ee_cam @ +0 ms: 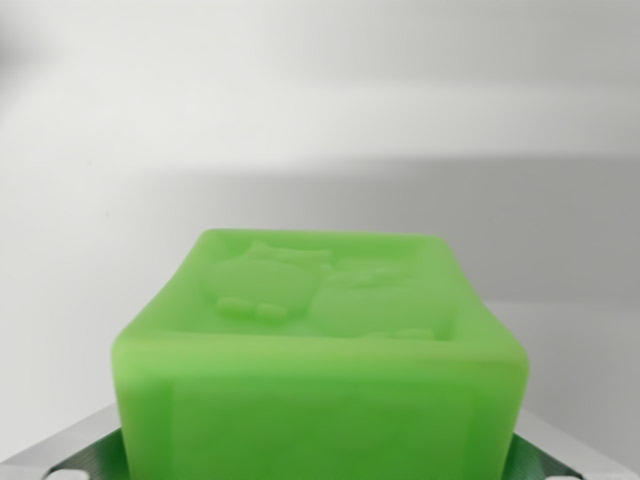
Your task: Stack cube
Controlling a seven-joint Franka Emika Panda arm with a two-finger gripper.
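A bright green cube is filling the lower half of the wrist view, sitting closest to the lens. It is looking translucent and waxy, with soft, rounded edges and corners that are glowing slightly paler where the light is passing through. Its upper face is tilting away from the camera and is carrying a raised relief: two rounded, plump shapes side by side, the one toward the wrist view's left showing small bumps along its top and short bars beneath it, the one toward the wrist view's right lying a little lower. The near face is showing a faint, shallow rectangular recess framed by a thicker border.

At both bottom corners, pale grey metal parts with dark green patches are peeking out from behind the cube, one at the wrist view's left and one at the wrist view's right. They are lying just beside the cube's lower edges, and they may belong to the fingers, though that is not certain. How far the fingers are standing apart, and whether they are holding the cube, I cannot tell.

Beyond the cube, a plain pale grey surface is stretching away, out of focus, with a darker band crossing it.
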